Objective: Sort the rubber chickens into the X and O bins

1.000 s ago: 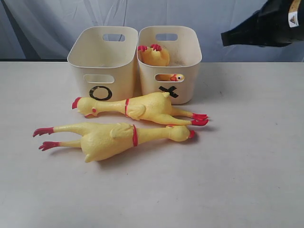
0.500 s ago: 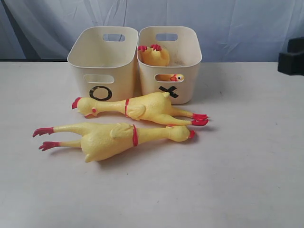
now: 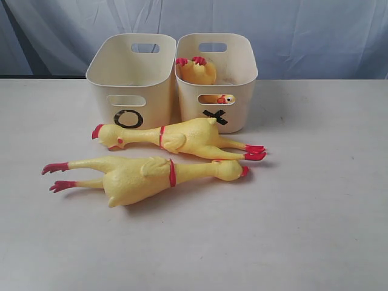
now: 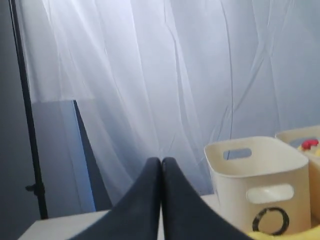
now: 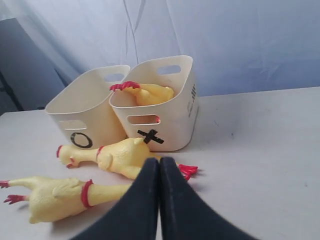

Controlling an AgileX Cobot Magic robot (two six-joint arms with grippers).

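Two long yellow rubber chickens lie on the table in front of the bins: one (image 3: 176, 138) nearer the bins with its head to the left, the other (image 3: 145, 176) closer to the front with its head to the right. A shorter chicken (image 3: 197, 71) sits inside the X bin (image 3: 236, 63); its head shows through the slot handle. The O bin (image 3: 121, 70) stands to the left of it, nothing showing inside. Neither gripper appears in the exterior view. My left gripper (image 4: 161, 162) is shut and holds nothing, off beside the O bin (image 4: 260, 172). My right gripper (image 5: 159, 162) is shut, holding nothing, above the table short of the chickens (image 5: 122, 155).
A pale curtain (image 3: 273, 24) hangs behind the table. The table (image 3: 315, 200) stretches bare to the right and front of the chickens. In the left wrist view a dark pole (image 4: 27, 130) stands at the table's far side.
The right arm, seen at the upper right of the exterior view a second ago, has pulled out of that view to the right. The chickens and bins have not moved.
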